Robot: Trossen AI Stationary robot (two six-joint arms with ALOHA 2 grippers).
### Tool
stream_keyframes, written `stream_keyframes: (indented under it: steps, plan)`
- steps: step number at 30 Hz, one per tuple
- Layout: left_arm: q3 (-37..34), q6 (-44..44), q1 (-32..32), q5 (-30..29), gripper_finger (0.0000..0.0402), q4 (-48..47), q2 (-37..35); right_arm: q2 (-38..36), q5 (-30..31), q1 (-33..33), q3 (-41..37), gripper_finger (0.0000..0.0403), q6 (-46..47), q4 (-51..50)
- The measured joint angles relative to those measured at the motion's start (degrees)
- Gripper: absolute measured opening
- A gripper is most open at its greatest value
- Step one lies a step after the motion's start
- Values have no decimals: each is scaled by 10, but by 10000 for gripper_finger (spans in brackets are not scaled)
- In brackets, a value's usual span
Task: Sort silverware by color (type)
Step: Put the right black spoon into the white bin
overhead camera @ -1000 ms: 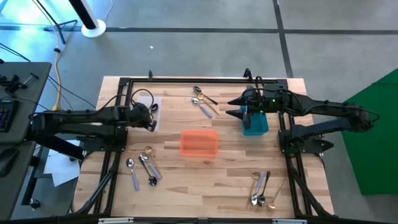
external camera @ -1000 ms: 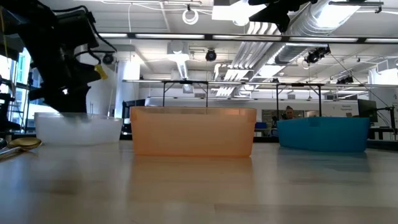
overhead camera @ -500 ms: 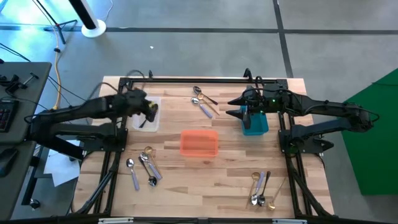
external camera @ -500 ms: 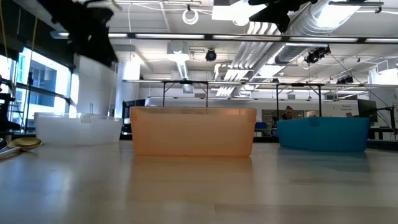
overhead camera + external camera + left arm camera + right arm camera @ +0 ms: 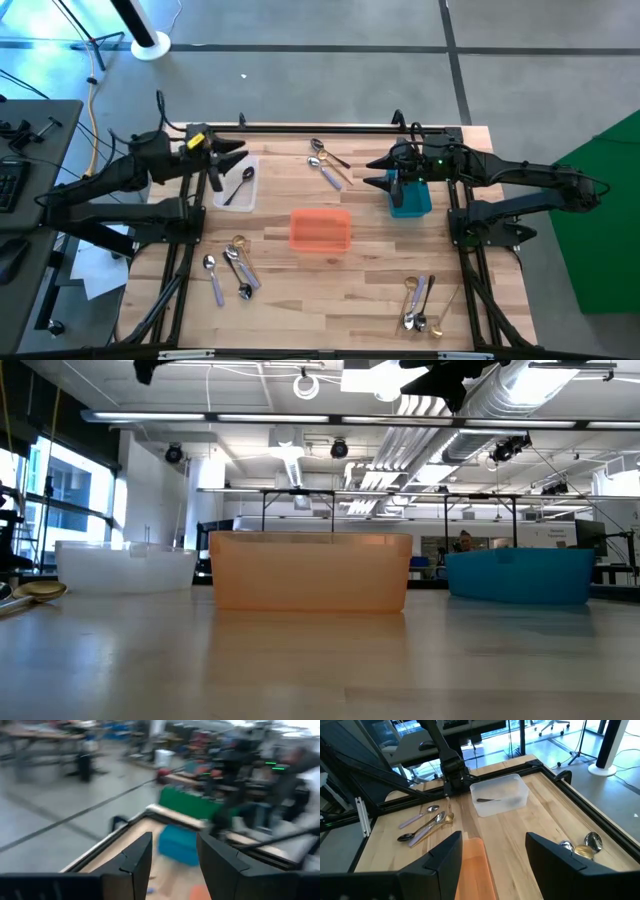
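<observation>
Left gripper hangs partly open and empty just beside the clear bin — black spoon inside. Right gripper — also partly open, over the teal bin.

Place: a big robot lab or workshop
Floor: plain grey concrete floor
Ceiling: bare pipes and long lights
Room behind: more work benches and a rolling chair
Middle: wooden table with a black metal frame
</observation>
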Motion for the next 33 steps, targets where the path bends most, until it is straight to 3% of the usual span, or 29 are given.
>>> stream_keyframes:
  steps: [5, 11, 19, 33]
  plan:
    - [-36, -18, 0, 74, 145, 108, 1, 0, 0, 0, 0, 201, 0, 0]
    - [-75, -43, -14, 91, 145, 189, 13, 0, 0, 0, 0, 201, -1, 17]
    - [-77, 21, -35, 83, 145, 190, 26, 0, 0, 0, 0, 201, -1, 26]
    - [-77, 19, -35, 79, 145, 188, 28, 0, 0, 0, 0, 201, -1, 26]
